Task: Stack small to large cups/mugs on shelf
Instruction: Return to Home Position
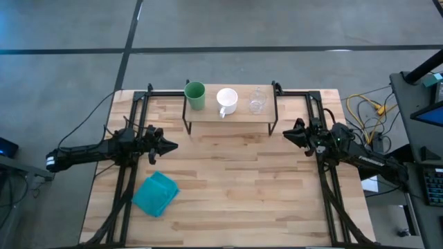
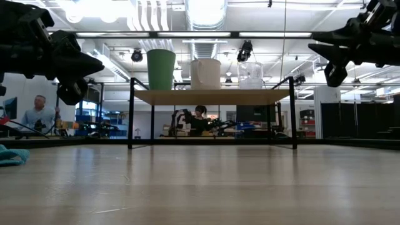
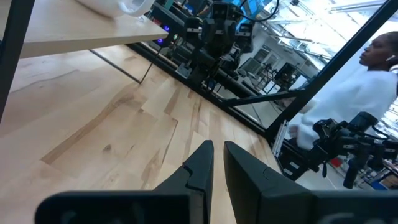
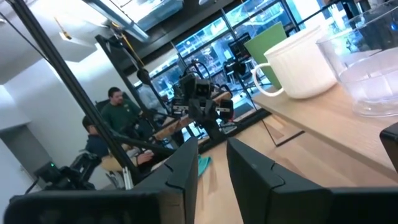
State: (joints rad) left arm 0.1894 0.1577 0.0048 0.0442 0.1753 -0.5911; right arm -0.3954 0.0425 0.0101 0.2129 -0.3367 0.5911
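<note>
Between the two grippers runs light butcher-block table [image 1: 228, 200], with grey concrete floor around it. The low view shows the lit workshop beyond, with a seated person [image 2: 200, 117]. Left gripper [image 1: 169, 146]: fingers nearly pressed together, empty. Right gripper [image 1: 287, 134]: fingers slightly apart, empty. Shelf [image 1: 232, 116] stands apart, ahead of both. On it, green cup [image 1: 195, 93] nearest left gripper, white mug [image 1: 227, 100] in the middle, clear glass [image 1: 257, 100] nearest right gripper.

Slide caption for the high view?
Green cup, white mug, clear glass in a row on the shelf; left gripper and right gripper hover at the sides.
</note>
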